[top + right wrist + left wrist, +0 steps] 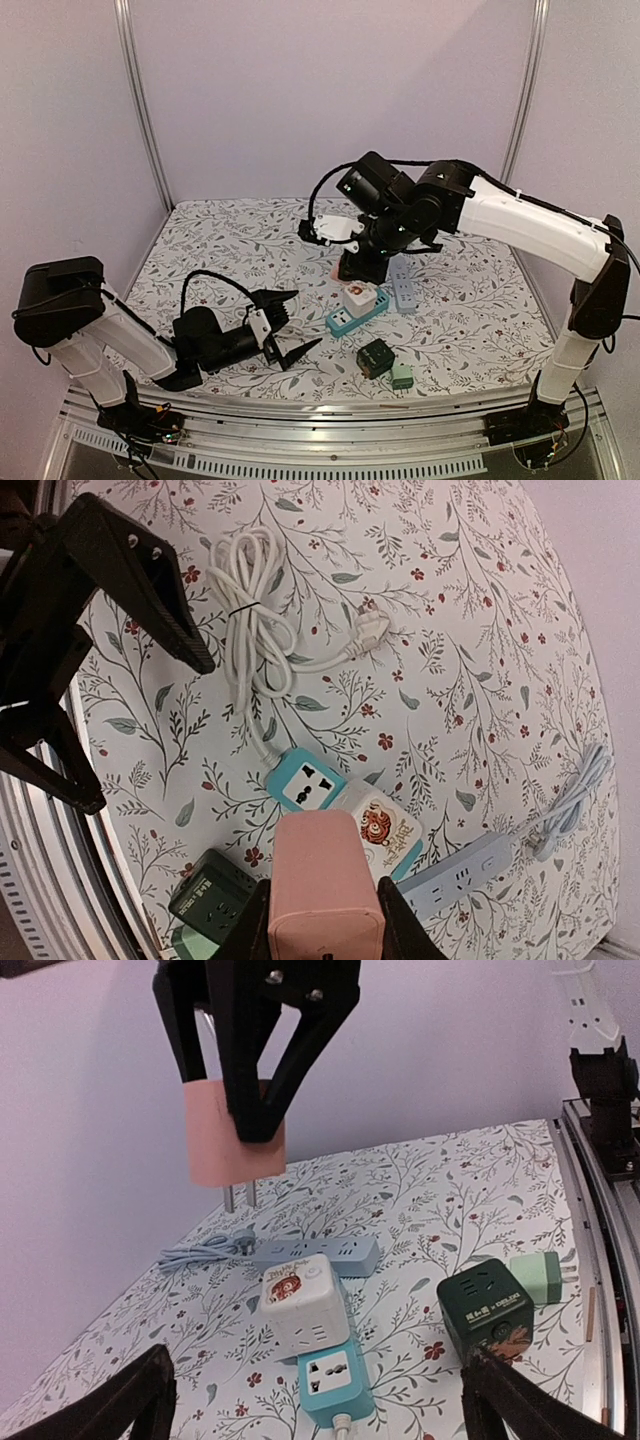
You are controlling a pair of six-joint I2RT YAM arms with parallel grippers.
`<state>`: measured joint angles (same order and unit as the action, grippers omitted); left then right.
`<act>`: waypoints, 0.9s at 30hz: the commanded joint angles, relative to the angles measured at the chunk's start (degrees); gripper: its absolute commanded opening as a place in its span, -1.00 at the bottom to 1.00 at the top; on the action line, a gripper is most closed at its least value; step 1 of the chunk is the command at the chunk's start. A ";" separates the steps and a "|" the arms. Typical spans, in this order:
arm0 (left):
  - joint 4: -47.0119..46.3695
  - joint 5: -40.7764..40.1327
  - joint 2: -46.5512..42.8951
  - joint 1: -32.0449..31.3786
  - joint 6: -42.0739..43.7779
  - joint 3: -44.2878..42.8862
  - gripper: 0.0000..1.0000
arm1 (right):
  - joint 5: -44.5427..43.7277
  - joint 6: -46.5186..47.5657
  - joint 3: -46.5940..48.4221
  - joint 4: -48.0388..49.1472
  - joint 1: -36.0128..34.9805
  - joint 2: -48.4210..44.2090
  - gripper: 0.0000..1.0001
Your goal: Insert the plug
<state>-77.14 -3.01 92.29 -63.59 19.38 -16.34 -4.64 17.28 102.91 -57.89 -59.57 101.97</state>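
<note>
Pink plug point(212, 1148) is pinched prongs-down by the right end effector point(252, 1125) above the white socket cube point(300, 1305), probably for lining up; left end effector point(308, 318) is spread wide.

**Left fingers wide apart, right fingers clamped**

The left arm point(125, 335) is folded low near its base, with the forearm stretched forward and to the right. The left gripper point(308, 318) is turned on its side, both fingers spread fully apart and holding nothing. The right arm point(520, 220) reaches high toward the left and bends down at the wrist. The right gripper point(352, 268) points downward, its fingers pressed on a pink plug point(325, 880).
</note>
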 commanded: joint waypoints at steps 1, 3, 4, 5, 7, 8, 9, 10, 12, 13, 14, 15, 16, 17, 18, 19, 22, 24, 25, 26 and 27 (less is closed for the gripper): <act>-10.21 -2.22 0.51 -0.66 0.92 0.41 0.99 | 1.23 16.25 4.37 -5.04 0.15 3.22 -1.00; -10.18 -2.87 0.16 -0.66 0.99 0.59 0.99 | 3.43 22.13 6.50 -8.35 0.14 5.83 -1.00; -10.21 -3.49 0.00 -0.66 1.01 0.68 0.98 | 3.88 23.69 7.65 -9.93 0.12 7.26 -1.00; -10.22 -4.23 -0.08 -0.58 1.08 0.69 0.99 | 3.93 25.70 8.66 -11.13 0.14 8.26 -1.00; -10.22 -5.76 -0.01 -0.49 1.26 0.61 0.99 | 3.95 28.23 10.73 -13.41 0.10 11.09 -1.00; -10.22 -6.89 -0.05 -0.36 1.30 0.54 0.99 | 3.84 30.04 12.05 -15.37 0.11 12.05 -1.00; -10.27 -8.13 0.03 -0.28 1.21 0.47 0.99 | 3.96 31.03 13.67 -17.07 0.15 13.46 -1.00; -10.27 -9.44 -0.17 -0.10 1.09 0.50 0.98 | 4.00 32.52 15.21 -18.75 0.27 14.29 -1.00; -10.29 -12.52 -0.33 0.44 0.54 0.47 0.98 | 6.30 34.58 18.61 -21.88 0.72 16.13 -1.00; -10.26 -14.40 -0.43 0.87 0.11 0.37 0.99 | 6.99 35.36 20.24 -23.20 0.95 17.51 -1.00; -10.22 -16.38 -0.40 1.37 -0.44 0.30 0.99 | 7.50 35.96 21.52 -24.18 1.08 18.61 -1.00; -10.22 -19.01 -0.32 1.92 -1.40 0.07 0.98 | 7.69 37.07 22.17 -25.03 1.18 19.34 -1.00; -10.22 -21.48 -0.28 2.54 -2.15 -0.04 0.98 | 7.65 37.97 22.32 -25.55 1.19 20.35 -1.00; -10.25 -23.54 -0.22 3.29 -3.14 -0.05 0.98 | 7.53 39.20 22.29 -25.94 1.14 20.85 -1.00; -10.22 -25.46 -0.31 4.02 -4.06 0.04 0.99 | 7.36 39.89 22.29 -26.11 1.16 21.45 -1.00; -10.21 -27.29 -0.49 4.73 -4.93 0.19 0.99 | 7.25 40.65 22.17 -26.20 1.25 21.96 -1.00; -9.18 -33.92 -1.36 6.64 -7.86 0.37 0.99 | 5.83 42.16 22.18 -26.31 1.25 23.59 -1.00; -7.67 -34.62 -2.09 8.46 -10.45 0.87 0.98 | 5.07 42.92 22.18 -26.15 1.43 24.49 -1.00; -7.04 -34.88 -2.42 9.25 -11.89 1.14 0.99 | 4.96 43.19 22.26 -25.95 1.55 24.85 -1.00; -6.68 -35.69 -2.68 10.06 -13.07 1.40 0.99 | 5.00 43.51 22.32 -25.82 1.59 25.12 -1.00; -6.51 -35.70 -2.90 10.67 -13.96 1.62 0.99 | 5.47 43.75 22.22 -25.60 1.74 25.36 -1.00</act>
<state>-77.12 -33.50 91.22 -55.59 11.44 -16.03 0.43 56.93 124.22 -75.96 -58.63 125.58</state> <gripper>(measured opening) 0.993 0.264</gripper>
